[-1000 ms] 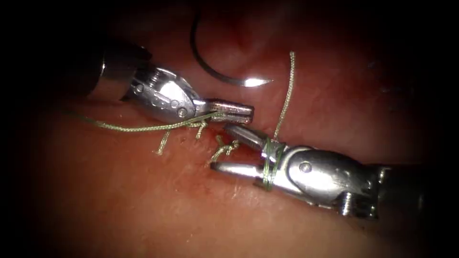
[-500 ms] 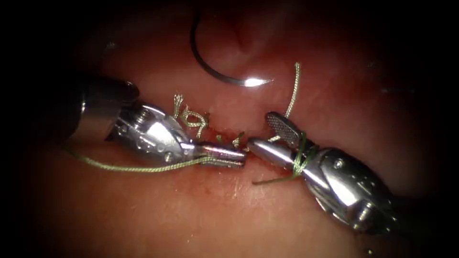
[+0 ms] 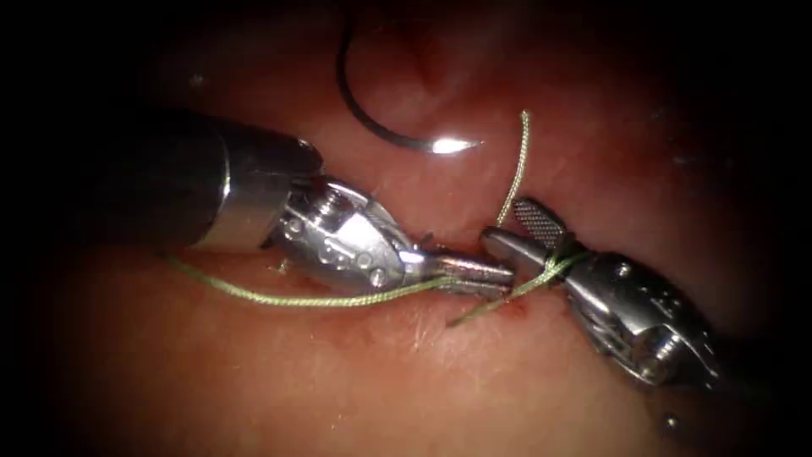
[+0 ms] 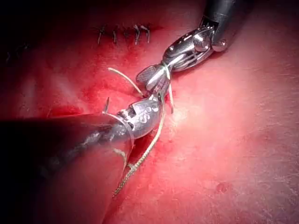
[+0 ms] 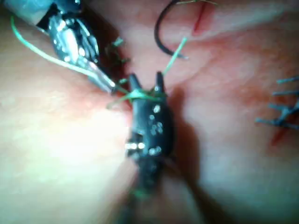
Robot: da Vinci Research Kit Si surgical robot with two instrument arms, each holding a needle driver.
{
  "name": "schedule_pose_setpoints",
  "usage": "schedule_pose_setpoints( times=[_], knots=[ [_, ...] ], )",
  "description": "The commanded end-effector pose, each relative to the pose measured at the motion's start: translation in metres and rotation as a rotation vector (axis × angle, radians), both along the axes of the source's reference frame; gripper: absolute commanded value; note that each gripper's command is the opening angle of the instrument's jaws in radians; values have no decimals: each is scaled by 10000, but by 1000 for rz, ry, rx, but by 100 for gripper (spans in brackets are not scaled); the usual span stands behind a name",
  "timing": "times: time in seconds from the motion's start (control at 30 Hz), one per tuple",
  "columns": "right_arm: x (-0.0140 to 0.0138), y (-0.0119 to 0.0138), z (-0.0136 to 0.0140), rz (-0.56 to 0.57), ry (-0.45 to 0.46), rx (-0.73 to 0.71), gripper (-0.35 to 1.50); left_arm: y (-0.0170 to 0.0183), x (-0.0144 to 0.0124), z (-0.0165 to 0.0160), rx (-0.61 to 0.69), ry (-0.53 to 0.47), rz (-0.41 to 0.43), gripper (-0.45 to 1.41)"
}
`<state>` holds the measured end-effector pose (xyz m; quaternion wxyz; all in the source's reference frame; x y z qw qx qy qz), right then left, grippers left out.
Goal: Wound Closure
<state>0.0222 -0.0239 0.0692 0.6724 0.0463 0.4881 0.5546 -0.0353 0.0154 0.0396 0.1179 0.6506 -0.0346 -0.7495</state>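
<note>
My left tool (image 3: 506, 278) comes in from the left, its jaws shut on the green thread (image 3: 321, 299), which trails off to the left. My right tool (image 3: 505, 224) faces it tip to tip with its jaws open. A loop of thread (image 3: 551, 267) is wound round those jaws, and a free end (image 3: 518, 161) rises from them. The curved needle (image 3: 372, 125) lies loose on the tissue (image 3: 338, 381) beyond both tools, held by neither. In the left wrist view the right tool (image 4: 150, 80) carries the loop. In the right wrist view its open jaws (image 5: 145, 79) meet the left tool (image 5: 74, 39).
Tied stitches with short cut ends sit in a row on the tissue (image 4: 124, 33) and show again in the right wrist view (image 5: 282, 109). Red fluid (image 3: 516, 310) wets the tissue under the tool tips. The needle (image 5: 161, 39) lies beyond the right tool.
The left tool has dropped and pushed right with the thread, covering the knots near the cut. The right tool has swung up and to the right, the loop staying on its jaws.
</note>
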Motion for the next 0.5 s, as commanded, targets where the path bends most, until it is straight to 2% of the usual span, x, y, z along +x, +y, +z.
schedule_pose_setpoints(
  times=[0.03, 0.27, 0.37, 0.5],
  knots=[
    [7, 2, 9, 13, -2, 2, 61, 5, -6, 8, 0, -3, 2, -45],
    [6, 12, 21, 48, -40, 9, 76, 19, -1, 23, -6, 0, -1, -45],
    [6, 16, 28, 35, -23, 14, 84, 22, -1, 27, -8, 0, 0, -45],
    [16, 19, 26, 17, -4, 21, 86, 22, -3, 28, -8, 1, -2, -45]
  ],
)
